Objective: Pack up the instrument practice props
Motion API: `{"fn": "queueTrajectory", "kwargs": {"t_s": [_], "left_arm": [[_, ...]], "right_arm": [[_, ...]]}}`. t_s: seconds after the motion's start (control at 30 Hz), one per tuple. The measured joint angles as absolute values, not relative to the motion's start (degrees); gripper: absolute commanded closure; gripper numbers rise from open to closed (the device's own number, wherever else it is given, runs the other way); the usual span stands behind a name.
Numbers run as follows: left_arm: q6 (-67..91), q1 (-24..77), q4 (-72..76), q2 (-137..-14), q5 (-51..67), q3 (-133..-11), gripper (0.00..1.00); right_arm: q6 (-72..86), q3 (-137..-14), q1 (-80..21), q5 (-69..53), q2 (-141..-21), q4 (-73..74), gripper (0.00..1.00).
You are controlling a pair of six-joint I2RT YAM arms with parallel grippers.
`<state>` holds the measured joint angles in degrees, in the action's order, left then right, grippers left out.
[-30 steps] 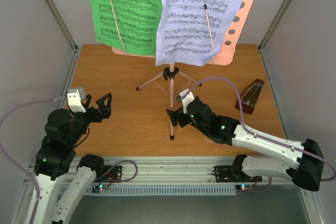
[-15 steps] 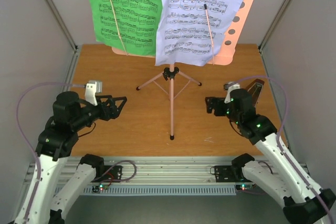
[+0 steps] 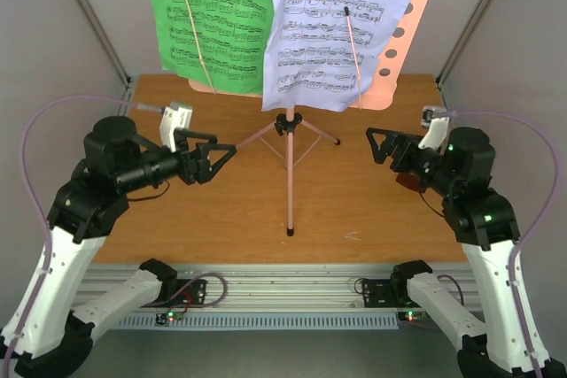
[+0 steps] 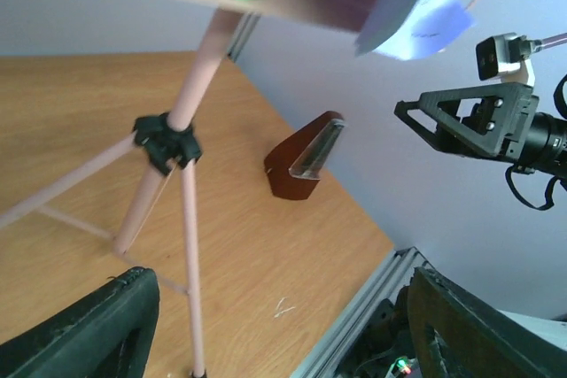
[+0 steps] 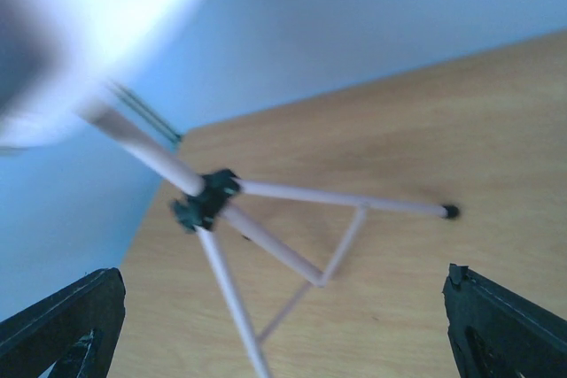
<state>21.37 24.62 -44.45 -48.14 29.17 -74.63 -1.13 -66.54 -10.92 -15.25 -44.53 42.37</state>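
So in the last second both arms repositioned; my right claw [image 3: 372,146] was down low by the front leg of the music stand [image 3: 284,123] mid-table, and it's swung back toward the right edge and come up; my left claw [image 3: 221,161] lifted in from the left edge. Now they face each other across the stand's leg hub, both spread wide open, holding nothing and touching nothing. The stand is upright toward the back edge of the table [image 3: 221,219], with the green sheet [image 3: 208,15] and white sheet [image 3: 341,28] on its desk; the metronome [image 4: 304,158] sits by the right edge, mostly hidden behind my right arm from above. Nothing's packed yet; looks to me like a setup for a two-sided grab.
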Motion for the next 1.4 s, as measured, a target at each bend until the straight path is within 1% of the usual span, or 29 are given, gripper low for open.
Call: {"fn": "queueTrajectory", "kwargs": {"t_s": [0.1,0.3,0.53,0.67,0.8,0.87,0.97,1.03,1.2,1.4], "left_arm": [[20.5,26.9,-45.0,-52.3,29.9,-80.4,0.23],[21.0,31.2,-44.6,-58.7,32.2,-87.9,0.23],[21.7,37.6,-43.2,-66.2,32.4,-97.8,0.25],[21.8,39.0,-42.9,-69.9,31.2,-103.2,0.25],[21.3,39.2,-42.7,-71.8,27.1,-106.1,0.25],[20.9,39.2,-42.8,-72.1,25.4,-106.6,0.28],[20.5,39.2,-42.6,-73.3,24.0,-108.2,0.36],[20.3,39.2,-42.4,-74.8,23.9,-110.3,0.39],[20.4,39.2,-41.8,-78.6,23.9,-115.0,0.41],[19.3,39.2,-41.8,-80.7,22.2,-118.0,0.41]], "right_arm": [[-1.0,-72.3,-10.9,-18.9,-44.6,43.6,0.02],[-1.0,-79.0,-10.9,-27.5,-43.5,44.8,0.02],[-1.3,-84.6,-10.9,-34.9,-44.9,44.4,0.14],[-1.7,-89.6,-10.9,-37.5,-49.5,44.1,0.21],[-2.5,-94.3,-10.9,-39.8,-54.7,44.0,0.27],[-2.8,-96.5,-10.9,-41.1,-56.8,44.1,0.3],[-3.7,-99.9,-10.9,-42.3,-60.1,44.2,0.39],[-4.3,-101.6,-10.9,-42.3,-61.9,44.3,0.42],[-5.6,-106.1,-10.9,-42.5,-65.5,45.1,0.44],[-6.5,-109.6,-10.9,-43.6,-68.0,45.5,0.44]]}}
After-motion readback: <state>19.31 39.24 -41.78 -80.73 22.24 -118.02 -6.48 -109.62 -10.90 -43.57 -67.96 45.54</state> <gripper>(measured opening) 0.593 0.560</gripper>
